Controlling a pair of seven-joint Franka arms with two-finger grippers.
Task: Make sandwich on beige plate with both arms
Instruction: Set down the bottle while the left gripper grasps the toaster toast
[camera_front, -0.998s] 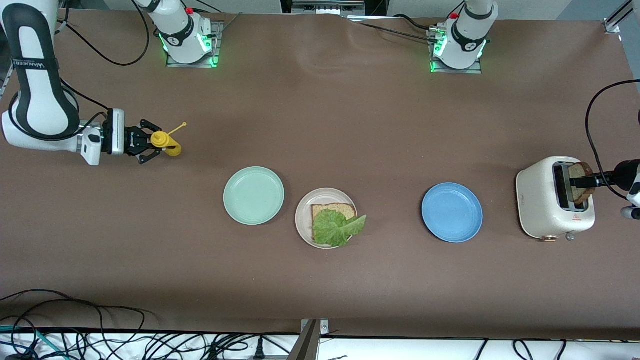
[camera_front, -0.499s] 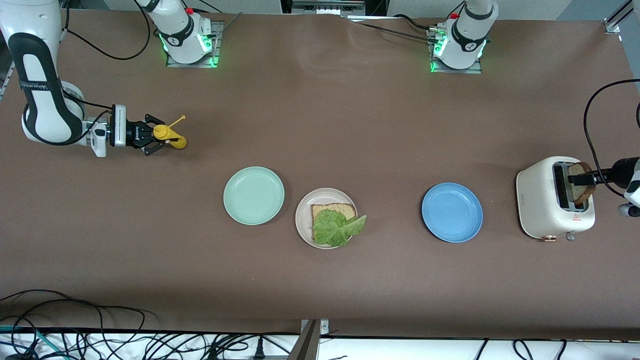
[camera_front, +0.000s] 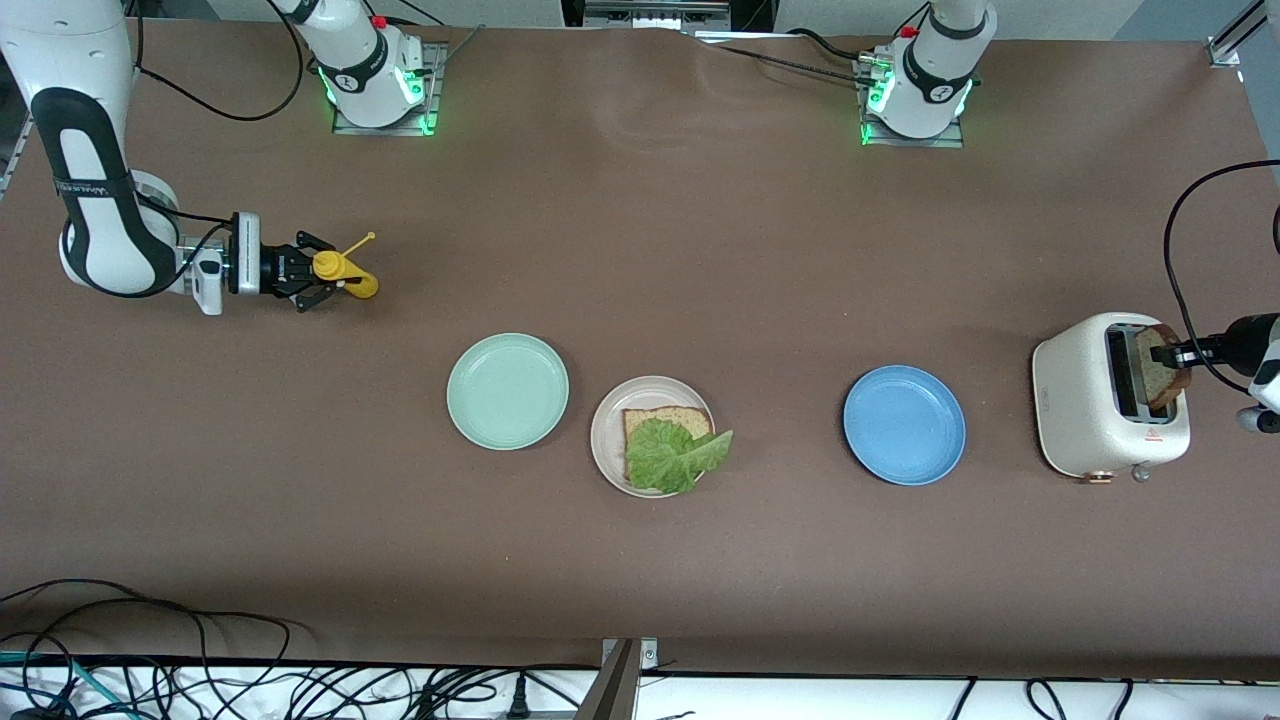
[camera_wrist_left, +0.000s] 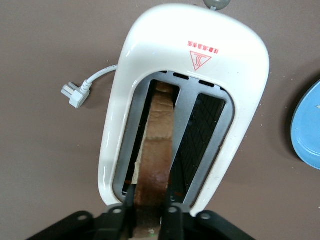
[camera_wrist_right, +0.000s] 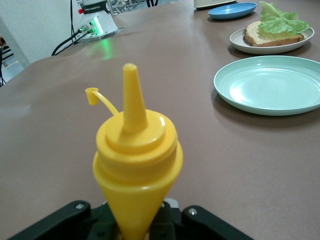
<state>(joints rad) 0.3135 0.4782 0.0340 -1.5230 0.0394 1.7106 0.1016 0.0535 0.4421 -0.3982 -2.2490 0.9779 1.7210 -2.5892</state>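
1. Plates: 3 in a row mid-table. Green plate (camera_front: 507, 391) toward the right arm's end, beige plate (camera_front: 652, 436) just beside it and slightly nearer the front cam, blue plate (camera_front: 904, 425) well apart toward the left arm's end.
2. Bread: 2 slices. Slice 1 (camera_front: 662, 420) lies flat on the beige plate; slice 2 (camera_front: 1163, 366) stands in the toaster (camera_front: 1095, 410).
3. Lettuce: 1 leaf (camera_front: 676, 454) on top of slice 1, its tip hanging over the plate rim toward the blue plate. No top slice on it yet, so the sandwich is half built.
4. Toaster: 1, cream, 2 slots, at the left arm's end of the table, beside the blue plate. Slice 2 fills one slot, other slot is bare. White plug (camera_wrist_left: 75, 93) w/ cord lies on the table next to it.
5. Left gripper (camera_front: 1165, 355): over the toaster, fingers (camera_wrist_left: 172, 217) pinched on both faces of slice 2's upper edge, per the left wrist view. Slice is still mostly down in the slot.
6. Right gripper (camera_front: 322, 275): low over the table near the right arm's end, away from the plates, clamped on 1 yellow sauce bottle (camera_front: 342, 272). Bottle is tilted but roughly upright, nozzle pointing up; its cap (camera_wrist_right: 91, 93) is off the nozzle, dangling on a thin tether.
7. Arms: 2, bases w/ green lights along the table's top edge.
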